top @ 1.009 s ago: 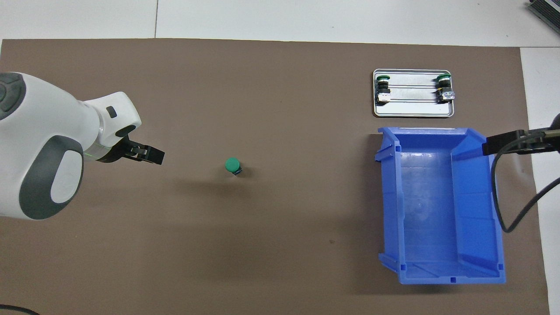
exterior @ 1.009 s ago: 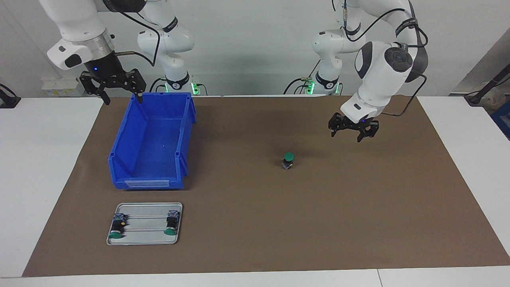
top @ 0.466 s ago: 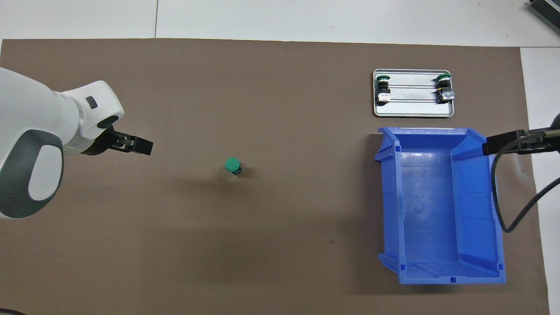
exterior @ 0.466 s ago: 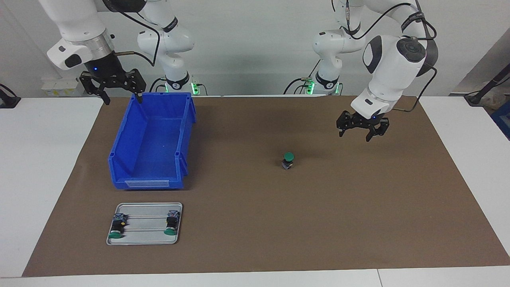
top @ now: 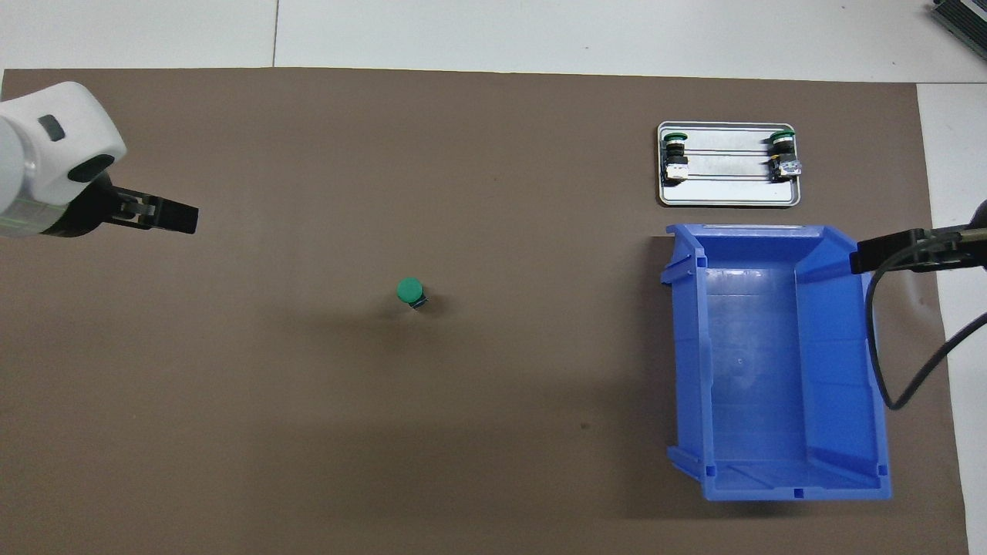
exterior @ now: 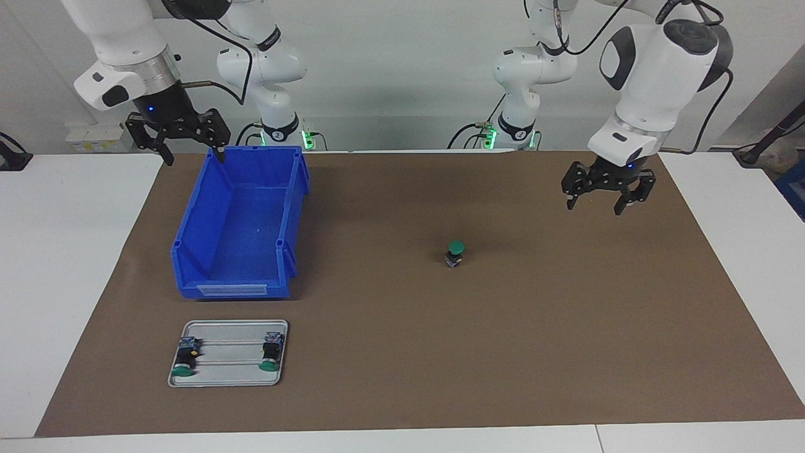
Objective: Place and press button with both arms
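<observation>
Green button [exterior: 455, 252] stood alone mid-mat — both grippers empty.
The left gripper [exterior: 605, 202] hung spread wide over bare mat toward its own end; the right gripper [exterior: 188, 153] — equally wide — waited above the blue bin's [exterior: 188, 239] edge.

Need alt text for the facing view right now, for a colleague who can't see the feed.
A green-capped button stands upright mid-mat, untouched, with the open left gripper raised toward its arm's end. The open right gripper hangs at the blue bin's corner; two more buttons lie on a metal tray.
</observation>
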`<act>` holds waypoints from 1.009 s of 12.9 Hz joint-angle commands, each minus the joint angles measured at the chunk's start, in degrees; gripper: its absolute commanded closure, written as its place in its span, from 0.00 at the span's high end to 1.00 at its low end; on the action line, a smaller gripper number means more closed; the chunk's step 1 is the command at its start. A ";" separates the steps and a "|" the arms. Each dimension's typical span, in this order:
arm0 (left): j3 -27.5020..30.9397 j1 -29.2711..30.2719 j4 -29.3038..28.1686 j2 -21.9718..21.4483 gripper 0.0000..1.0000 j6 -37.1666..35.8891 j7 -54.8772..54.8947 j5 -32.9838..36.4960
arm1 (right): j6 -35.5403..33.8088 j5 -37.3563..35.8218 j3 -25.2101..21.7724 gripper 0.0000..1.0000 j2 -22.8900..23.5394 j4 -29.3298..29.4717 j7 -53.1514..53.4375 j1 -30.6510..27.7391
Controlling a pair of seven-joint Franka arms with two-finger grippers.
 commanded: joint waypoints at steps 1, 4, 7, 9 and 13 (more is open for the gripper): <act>2.86 -2.93 9.05 2.96 1.00 -7.62 0.45 0.46 | -0.61 -0.05 0.14 1.00 -0.95 -0.75 0.66 -0.32; 3.73 -3.11 12.78 3.59 1.00 -11.34 0.80 0.10 | -1.05 -0.14 0.14 1.00 -1.74 -0.66 0.66 -0.23; 9.25 -7.66 8.22 0.52 1.00 -11.08 0.98 0.28 | -1.05 -0.14 -0.13 1.00 -2.09 -0.66 0.66 -0.67; 9.36 -7.51 5.93 -1.06 1.00 -11.26 0.54 0.19 | -1.14 -0.05 -0.39 1.00 -2.53 -0.57 0.66 -0.67; 9.45 -7.50 -0.49 -5.02 1.00 -10.29 0.01 0.28 | -1.06 0.04 -0.39 0.68 -3.14 -1.71 0.83 -1.89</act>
